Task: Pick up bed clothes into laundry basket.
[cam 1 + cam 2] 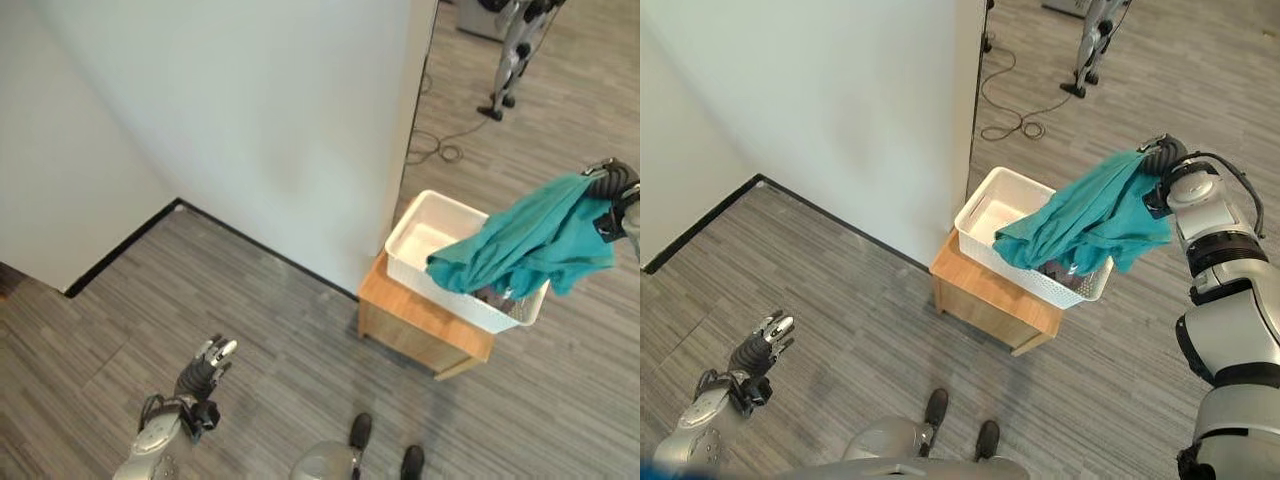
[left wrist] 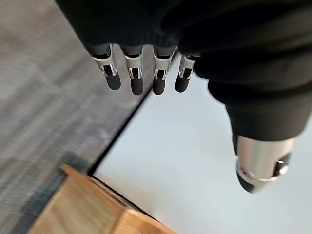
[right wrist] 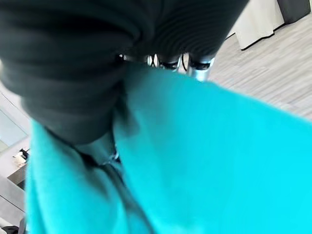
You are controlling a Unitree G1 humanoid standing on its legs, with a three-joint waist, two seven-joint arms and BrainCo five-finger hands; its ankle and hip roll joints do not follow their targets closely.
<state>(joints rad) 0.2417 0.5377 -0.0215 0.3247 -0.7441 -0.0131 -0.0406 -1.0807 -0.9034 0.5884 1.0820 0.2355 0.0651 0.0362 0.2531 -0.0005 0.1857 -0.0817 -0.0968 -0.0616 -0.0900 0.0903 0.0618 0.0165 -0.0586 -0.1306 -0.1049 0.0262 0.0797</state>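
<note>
Down low on the robot's left side, its left hand (image 1: 203, 374) hangs above the grey plank floor (image 1: 280, 340), forearm angled down and forward, the silver fingers (image 2: 134, 73) straight and relaxed in a row with the thumb set apart, holding nothing. Over on the right, the other arm is raised and bent at the elbow, reaching across toward the white laundry basket (image 1: 992, 215), and the right hand (image 1: 1161, 156) is up at the top of a teal garment (image 1: 1090, 220). From its own wrist camera the cloth bunches right against the dark ribbed cover and the fingertips (image 3: 197, 66) peek out just past the fabric's edge, so the hand looks clamped on the cloth, though how far the fingers curl is mostly hidden. That garment drapes down from the hand over the basket's near rim, its lower folds spilling inside, with part of it hanging outside the wall. Inside the basket, something dark shows under the teal. Underneath, the basket sits on a small wooden stand (image 1: 420, 325) pushed close to the corner of a pale wall (image 1: 250, 130).
</note>
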